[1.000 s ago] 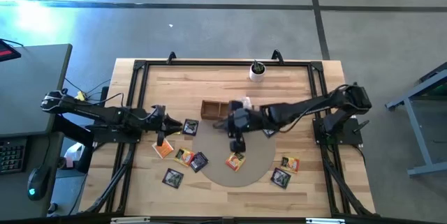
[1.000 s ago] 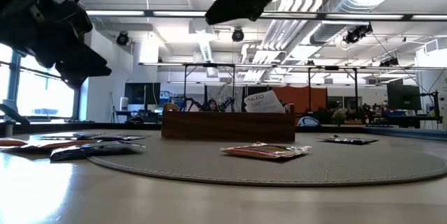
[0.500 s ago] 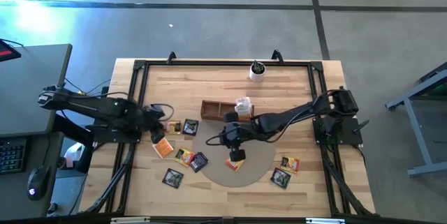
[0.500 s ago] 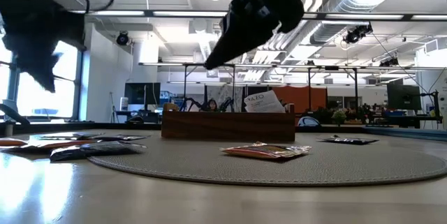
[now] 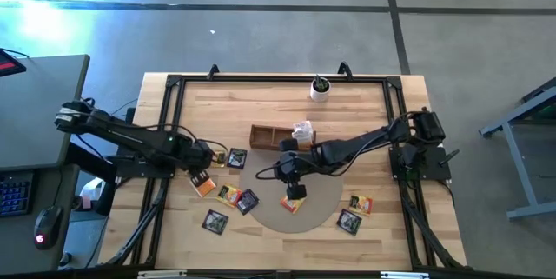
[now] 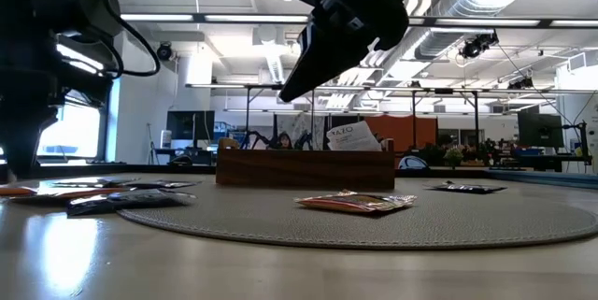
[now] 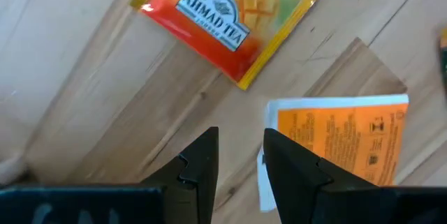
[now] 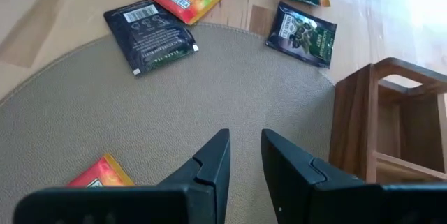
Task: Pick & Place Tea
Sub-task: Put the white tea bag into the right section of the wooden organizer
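Near the desk's left edge, the left tool [image 5: 201, 177] hung low over the bare wood with its fingers [image 7: 199, 172] a narrow gap apart and nothing between them. An orange sachet [image 7: 335, 140] lay just beside its tips, and a yellow-and-red sachet [image 7: 230, 15] reading "AHMAD TEA" lay a little farther on.

The right tool [image 5: 295, 190] hovered over the round grey mat [image 5: 323, 194] at the desk's middle, its fingers [image 8: 209, 165] likewise slightly parted and empty. Open mat lay ahead of it. The wooden box [image 5: 268, 136], holding a whitish sachet [image 5: 302, 129], stood at the mat's far rim. An orange sachet [image 5: 291, 201] lay on the mat beside this tool, a dark sachet [image 8: 151, 37] at the mat's edge. More tea sachets [image 5: 224, 194] were scattered toward the near edge.
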You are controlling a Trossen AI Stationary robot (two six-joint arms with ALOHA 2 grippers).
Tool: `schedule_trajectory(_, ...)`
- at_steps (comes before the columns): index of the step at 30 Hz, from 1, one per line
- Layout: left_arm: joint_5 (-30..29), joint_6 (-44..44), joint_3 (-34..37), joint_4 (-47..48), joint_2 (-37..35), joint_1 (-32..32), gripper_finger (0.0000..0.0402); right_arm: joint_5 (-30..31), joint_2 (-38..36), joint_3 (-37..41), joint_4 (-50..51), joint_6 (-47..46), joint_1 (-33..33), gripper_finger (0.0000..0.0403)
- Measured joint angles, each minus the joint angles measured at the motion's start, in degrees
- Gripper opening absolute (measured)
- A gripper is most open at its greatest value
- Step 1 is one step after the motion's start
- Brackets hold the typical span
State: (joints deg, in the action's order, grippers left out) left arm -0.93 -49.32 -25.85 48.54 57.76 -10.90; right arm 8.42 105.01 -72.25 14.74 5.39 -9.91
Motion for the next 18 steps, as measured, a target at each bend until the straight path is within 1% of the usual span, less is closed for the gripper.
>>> schedule_trajectory(9, 1.4, 3.1, 0.0, -5.4, 2.5, 0.0, 0.0112, 0.0, 0.0, 0.0, 0.3, 0.0, 0.0, 0.0078)
schedule_trajectory(18, 0.1, 3.2, 0.0, -2.9, 2.4, 0.0, 0.0112, 0.0, 0.0, 0.0, 0.4, -0.3, 0.0, 0.0078)
